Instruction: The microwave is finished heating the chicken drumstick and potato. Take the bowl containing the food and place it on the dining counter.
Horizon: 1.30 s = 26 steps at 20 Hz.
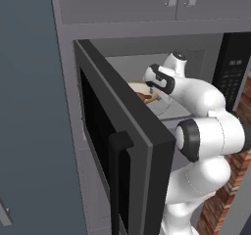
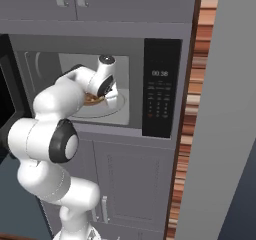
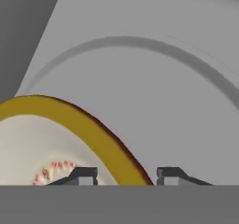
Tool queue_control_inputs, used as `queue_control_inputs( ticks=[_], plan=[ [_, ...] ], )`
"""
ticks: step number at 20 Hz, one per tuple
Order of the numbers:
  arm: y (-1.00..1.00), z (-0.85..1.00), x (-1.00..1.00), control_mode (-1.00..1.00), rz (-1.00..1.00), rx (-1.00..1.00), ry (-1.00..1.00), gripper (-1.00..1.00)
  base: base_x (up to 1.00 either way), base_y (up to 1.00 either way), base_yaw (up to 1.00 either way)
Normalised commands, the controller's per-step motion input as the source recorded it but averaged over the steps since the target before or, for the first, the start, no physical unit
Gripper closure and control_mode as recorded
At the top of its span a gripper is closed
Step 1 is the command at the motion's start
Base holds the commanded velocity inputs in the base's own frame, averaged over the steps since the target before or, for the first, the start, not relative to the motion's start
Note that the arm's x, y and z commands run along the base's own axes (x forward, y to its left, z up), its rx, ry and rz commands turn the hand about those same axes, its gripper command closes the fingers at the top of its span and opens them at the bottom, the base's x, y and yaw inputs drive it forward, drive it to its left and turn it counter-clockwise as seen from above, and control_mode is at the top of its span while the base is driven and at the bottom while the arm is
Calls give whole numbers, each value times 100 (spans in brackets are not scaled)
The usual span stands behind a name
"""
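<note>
1. The microwave stands with its door swung wide; the arm reaches into the pale cavity.
2. The bowl sits on the glass turntable inside, largely masked by the arm in both base views.
3. In the hand view, the gripper straddles the bowl's tan-gold rim, one fingertip inside and one outside, jaws partly apart; whether the pads touch the rim cannot be told.
4. The food shows as reddish-brown slivers; drumstick and potato cannot be told apart.
</note>
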Motion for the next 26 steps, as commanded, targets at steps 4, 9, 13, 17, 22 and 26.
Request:
queue_control_inputs(
  ticks=[4, 9, 13, 17, 22, 26],
  plan=[
    [-1, 0, -50, -100, 0, 0, -6, 100, 0, 0, 0],
    [-6, 0, -81, -100, 0, 0, -11, 100, 0, 0, 0],
    [-9, 0, -98, -100, 0, 2, -16, 100, 0, 0, 0],
    [-14, 16, -100, -100, 0, 6, -22, 100, 0, 0, 0],
    [-13, 63, -100, -100, 0, 4, -10, 100, 0, 0, 0],
    [-14, 86, -100, -100, 0, 3, -4, 100, 0, 0, 0]
  ],
)
